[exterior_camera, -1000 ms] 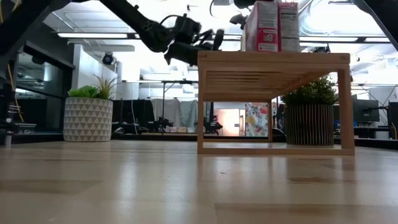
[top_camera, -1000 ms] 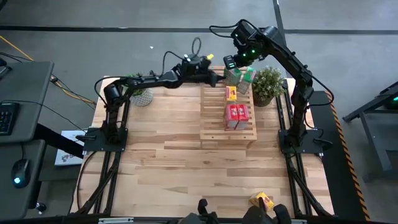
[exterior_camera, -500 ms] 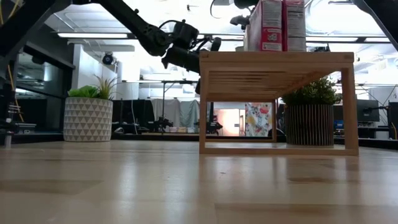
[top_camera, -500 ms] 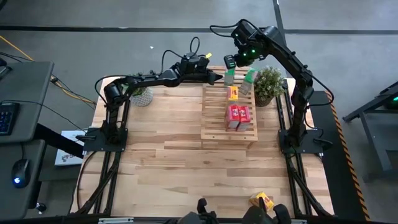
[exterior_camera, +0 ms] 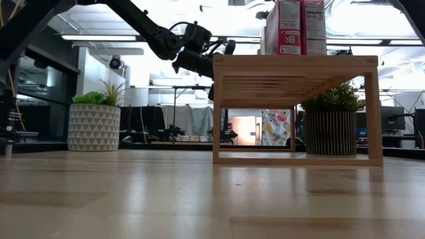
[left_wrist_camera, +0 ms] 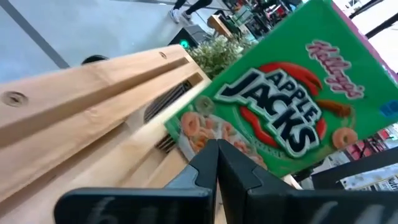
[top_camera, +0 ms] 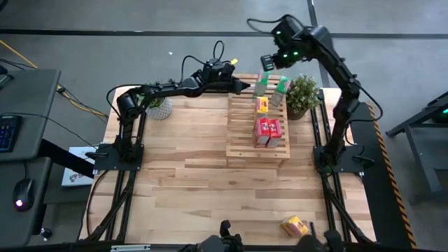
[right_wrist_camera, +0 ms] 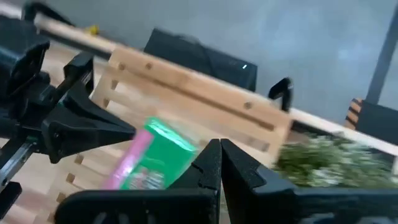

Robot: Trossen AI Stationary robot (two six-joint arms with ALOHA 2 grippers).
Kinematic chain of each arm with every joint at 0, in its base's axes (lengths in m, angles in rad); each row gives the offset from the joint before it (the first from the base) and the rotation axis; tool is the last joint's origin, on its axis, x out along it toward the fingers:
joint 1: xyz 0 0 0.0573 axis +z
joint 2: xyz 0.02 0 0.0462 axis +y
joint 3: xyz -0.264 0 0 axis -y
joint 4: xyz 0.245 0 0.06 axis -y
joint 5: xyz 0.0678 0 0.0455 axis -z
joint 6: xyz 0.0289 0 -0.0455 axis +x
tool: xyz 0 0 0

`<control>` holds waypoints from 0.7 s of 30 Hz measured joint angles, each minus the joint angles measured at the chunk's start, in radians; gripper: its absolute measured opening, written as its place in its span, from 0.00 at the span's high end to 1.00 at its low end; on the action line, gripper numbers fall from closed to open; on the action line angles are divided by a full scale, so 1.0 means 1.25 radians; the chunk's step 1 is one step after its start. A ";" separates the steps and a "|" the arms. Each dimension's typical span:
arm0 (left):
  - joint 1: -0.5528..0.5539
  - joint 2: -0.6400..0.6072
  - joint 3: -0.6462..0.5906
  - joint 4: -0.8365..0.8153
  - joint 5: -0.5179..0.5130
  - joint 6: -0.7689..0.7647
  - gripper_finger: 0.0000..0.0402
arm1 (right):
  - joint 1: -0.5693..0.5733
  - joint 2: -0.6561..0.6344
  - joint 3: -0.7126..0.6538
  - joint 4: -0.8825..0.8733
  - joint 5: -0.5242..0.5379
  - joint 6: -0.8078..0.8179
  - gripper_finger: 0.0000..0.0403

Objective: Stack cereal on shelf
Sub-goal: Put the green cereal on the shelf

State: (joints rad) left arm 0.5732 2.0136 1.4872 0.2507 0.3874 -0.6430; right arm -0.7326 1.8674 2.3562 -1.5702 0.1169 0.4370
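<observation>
Cereal on the shelf: we see five boxes standing on the slatted top. Two green boxes (top_camera: 270,86) sit at the far end, a yellow box (top_camera: 261,105) sits just nearer, and two red boxes (top_camera: 267,130) stand side by side towards the near end.
Why they stand so: we judge they are kept upright in pairs along the slats, so each colour has its own row and the left side stays bare for what is left.
Sixth box: a second yellow box (top_camera: 295,225) lies at the near edge of the table (top_camera: 182,175), well apart from the shelf (top_camera: 241,150), so we take the stacking as not yet finished.
Left gripper (top_camera: 241,86): we see its jaws pressed together on nothing, their tip just beside the nearer green box at the shelf's far left corner; we cannot tell whether it touches.
Left arm pose: stretched nearly level across the far edge of the table, reaching towards the shelf from the left.
Right gripper (top_camera: 269,63): jaws pressed together, empty, hanging beyond and above the green boxes.
Right arm pose: raised high and arched over the potted plant (top_camera: 302,94) towards the far end of the shelf.
Other: a second potted plant (top_camera: 158,107) stands at the far left, under the left arm.
</observation>
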 joint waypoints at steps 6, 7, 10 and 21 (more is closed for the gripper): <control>0.014 0.000 0.000 0.001 0.003 -0.014 1.00 | -0.007 -0.084 -0.002 -0.001 -0.088 -0.010 1.00; 0.015 0.000 0.000 0.001 0.003 -0.015 1.00 | -0.001 -0.098 -0.002 -0.001 -0.109 -0.015 1.00; 0.018 -0.001 0.000 0.003 0.003 -0.015 1.00 | 0.025 -0.140 -0.008 0.002 -0.144 -0.028 1.00; 0.017 -0.001 0.000 0.008 0.002 -0.015 1.00 | 0.119 -0.459 -0.479 0.000 -0.142 0.046 1.00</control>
State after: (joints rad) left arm 0.5945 2.0125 1.4876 0.2604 0.3904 -0.6613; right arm -0.5836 1.2935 1.7573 -1.5699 -0.0605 0.4949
